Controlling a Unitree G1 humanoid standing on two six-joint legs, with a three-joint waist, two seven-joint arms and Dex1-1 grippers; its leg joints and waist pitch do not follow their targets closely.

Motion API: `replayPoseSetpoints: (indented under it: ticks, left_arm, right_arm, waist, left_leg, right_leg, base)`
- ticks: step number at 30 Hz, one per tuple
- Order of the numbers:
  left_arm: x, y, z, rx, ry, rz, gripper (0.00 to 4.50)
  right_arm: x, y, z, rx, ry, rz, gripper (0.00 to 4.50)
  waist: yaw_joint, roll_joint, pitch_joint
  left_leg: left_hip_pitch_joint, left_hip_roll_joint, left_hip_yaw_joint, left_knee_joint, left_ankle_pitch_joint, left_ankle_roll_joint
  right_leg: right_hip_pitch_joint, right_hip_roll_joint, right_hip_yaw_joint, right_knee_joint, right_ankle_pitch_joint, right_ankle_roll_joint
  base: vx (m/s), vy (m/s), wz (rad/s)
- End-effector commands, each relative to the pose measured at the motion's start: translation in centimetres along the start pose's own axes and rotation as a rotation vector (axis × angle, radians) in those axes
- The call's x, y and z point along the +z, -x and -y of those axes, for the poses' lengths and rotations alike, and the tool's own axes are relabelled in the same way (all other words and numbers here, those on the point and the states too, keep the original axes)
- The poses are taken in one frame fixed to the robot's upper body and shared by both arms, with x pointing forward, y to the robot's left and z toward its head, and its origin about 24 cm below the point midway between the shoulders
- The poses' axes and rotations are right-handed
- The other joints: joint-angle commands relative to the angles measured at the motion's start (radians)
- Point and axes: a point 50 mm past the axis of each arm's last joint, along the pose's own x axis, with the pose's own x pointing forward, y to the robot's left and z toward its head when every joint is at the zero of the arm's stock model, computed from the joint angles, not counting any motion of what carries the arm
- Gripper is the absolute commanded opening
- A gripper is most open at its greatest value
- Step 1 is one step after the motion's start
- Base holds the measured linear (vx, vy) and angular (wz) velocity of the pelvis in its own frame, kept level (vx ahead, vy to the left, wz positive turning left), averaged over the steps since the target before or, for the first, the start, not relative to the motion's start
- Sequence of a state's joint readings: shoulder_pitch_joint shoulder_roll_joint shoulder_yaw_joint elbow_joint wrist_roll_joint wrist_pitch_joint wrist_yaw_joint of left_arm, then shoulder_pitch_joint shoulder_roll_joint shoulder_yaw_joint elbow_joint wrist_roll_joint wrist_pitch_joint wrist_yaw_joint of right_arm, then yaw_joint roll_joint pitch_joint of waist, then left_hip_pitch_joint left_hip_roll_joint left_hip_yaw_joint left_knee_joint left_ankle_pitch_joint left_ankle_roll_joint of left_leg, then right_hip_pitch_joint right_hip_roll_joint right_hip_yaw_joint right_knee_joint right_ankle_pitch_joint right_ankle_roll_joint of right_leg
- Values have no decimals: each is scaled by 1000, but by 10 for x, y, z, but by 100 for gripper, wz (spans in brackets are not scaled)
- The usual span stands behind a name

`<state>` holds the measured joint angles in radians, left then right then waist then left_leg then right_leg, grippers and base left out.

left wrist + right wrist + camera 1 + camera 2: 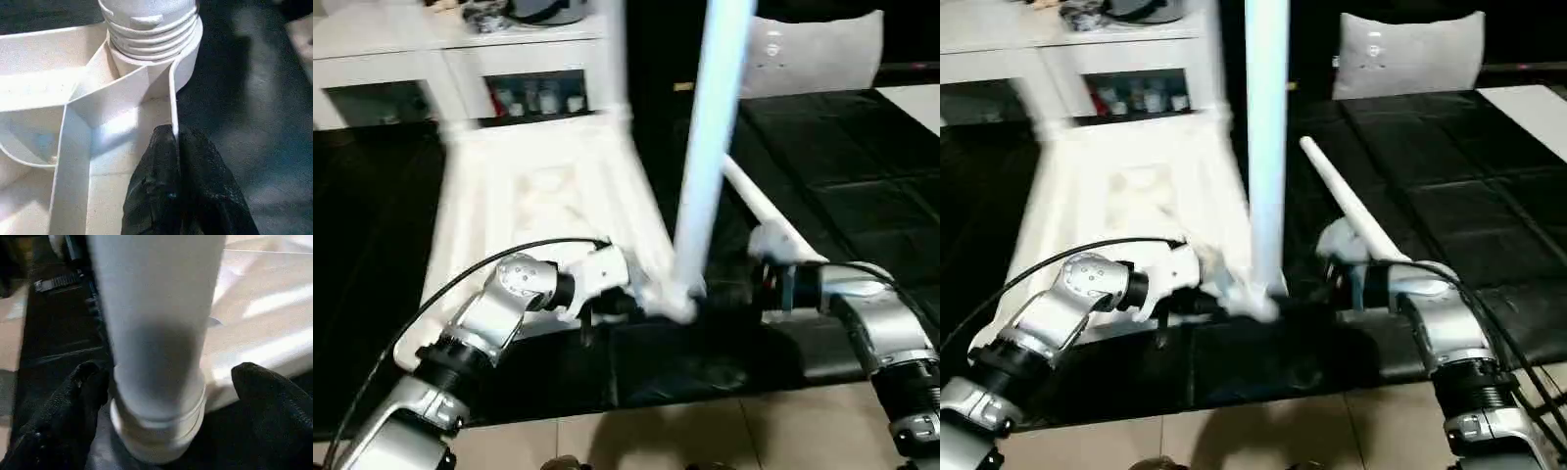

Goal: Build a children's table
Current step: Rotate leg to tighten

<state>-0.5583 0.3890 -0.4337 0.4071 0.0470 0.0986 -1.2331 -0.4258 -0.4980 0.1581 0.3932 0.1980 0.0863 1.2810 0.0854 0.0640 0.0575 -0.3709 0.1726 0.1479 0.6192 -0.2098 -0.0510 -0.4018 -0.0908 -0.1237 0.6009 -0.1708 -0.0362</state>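
The children's table top (543, 201) lies upside down on the black mat, ribs facing up. One white leg (710, 147) stands upright in its near right corner socket (188, 54), threaded end (149, 29) seated in it. My left gripper (173, 134) is shut on a thin rim wall of the top right beside that socket. On either side of the leg's base (156, 431) my right gripper (166, 382) stands open, its fingers (264, 391) apart from the leg. A second leg (1347, 211) lies loose on the mat to the right.
A white cabinet with glass doors (460, 69) stands behind the table top. A pale cushion (818, 49) rests at the back right. The black mat (862, 196) ends at a tiled floor (705, 436) near me. A black cable (460, 279) arcs over my left forearm.
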Motion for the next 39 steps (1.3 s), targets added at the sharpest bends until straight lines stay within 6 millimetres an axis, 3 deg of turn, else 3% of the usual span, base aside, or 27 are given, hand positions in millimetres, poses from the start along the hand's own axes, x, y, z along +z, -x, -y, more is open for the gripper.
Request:
replayPoseSetpoints:
  ticks: [1, 4, 10, 17, 24, 26, 28, 31, 32, 33, 35, 39]
  left_arm:
    - [1, -8, 9, -130, -51, -32, 0]
    - [2, -9, 9, -144, -61, -30, 0]
    - [1, -10, 7, -163, -71, -31, 0]
    - [0, -10, 7, -167, -61, -22, 0]
    - [2, -11, 14, -125, 56, 74, 0]
    - [1, -12, 14, -54, 121, 76, 0]
    - [4, -15, 9, 74, 196, 98, 0]
    - [13, -21, 4, 215, 302, 145, 0]
    - [14, -22, 4, 224, 311, 149, 0]
    - [19, -25, 3, 268, 340, 164, 0]
    - [25, -29, 0, 329, 365, 174, 0]
    - [37, -35, -14, 504, 403, 186, 0]
  right_arm:
    - [6, 0, -2, 52, 26, -6, 415]
    - [3, -2, -5, 97, 27, -29, 395]
    - [2, -5, -6, 123, 11, -26, 349]
    - [2, -7, -7, 144, -8, -10, 282]
    - [0, -15, -10, 129, -64, 46, 268]
    - [-1, -26, -5, 43, -120, 45, 267]
    - [-2, -41, 3, -90, -174, 60, 267]
    - [1, -59, 12, -244, -252, 108, 266]
    - [1, -60, 13, -253, -260, 112, 266]
    - [2, -67, 15, -297, -291, 125, 266]
    - [4, -74, 18, -346, -323, 134, 266]
    - [2, -87, 24, -493, -354, 106, 266]
  waist:
    - [-2, -11, -75]
    - [1, -13, -75]
    - [3, -14, -73]
    - [4, -16, -76]
    - [0, -15, -75]
    - [-3, -15, -74]
    - [-16, -13, -65]
    - [-54, -18, -59]
    - [-62, -26, -61]
    - [-73, -21, -61]
    - [-91, -24, -65]
    - [-97, -23, -67]
  left_leg:
    - [3, 61, -9, -74, -132, 115]
    - [0, 60, -8, -74, -123, 117]
    - [3, 57, -5, -75, -144, 101]
    - [1, 59, -5, -73, -121, 107]
    - [-1, 60, -6, -74, -120, 106]
    - [0, 60, -5, -75, -126, 100]
    - [0, 59, -6, -83, -171, 69]
    - [-3, 47, -12, -84, -232, 26]
    - [-6, 47, -12, -84, -230, 25]
    - [-7, 46, -14, -82, -228, 26]
    - [-6, 42, -12, -77, -219, 51]
    - [-5, 39, -8, -72, -191, 69]
  right_leg:
    - [61, -71, 62, -71, -228, -197]
    - [63, -71, 62, -68, -209, -203]
    - [63, -72, 62, -79, -282, -177]
    - [64, -72, 61, -74, -255, -182]
    - [64, -72, 60, -73, -262, -185]
    - [64, -71, 61, -74, -276, -182]
    - [62, -70, 58, -81, -356, -168]
    - [67, -71, 47, -99, -490, -113]
    - [70, -72, 47, -100, -497, -106]
    - [68, -73, 46, -102, -507, -98]
    - [62, -70, 47, -106, -482, -109]
    - [59, -66, 45, -107, -453, -119]
  base:
    - [0, 0, 0]
    - [0, 0, 0]
    - [0, 0, 0]
    - [0, 0, 0]
    - [0, 0, 0]
    - [0, 0, 0]
    - [0, 0, 0]
    - [0, 0, 0]
    - [0, 0, 0]
    - [0, 0, 0]
    - [0, 0, 0]
    - [0, 0, 0]
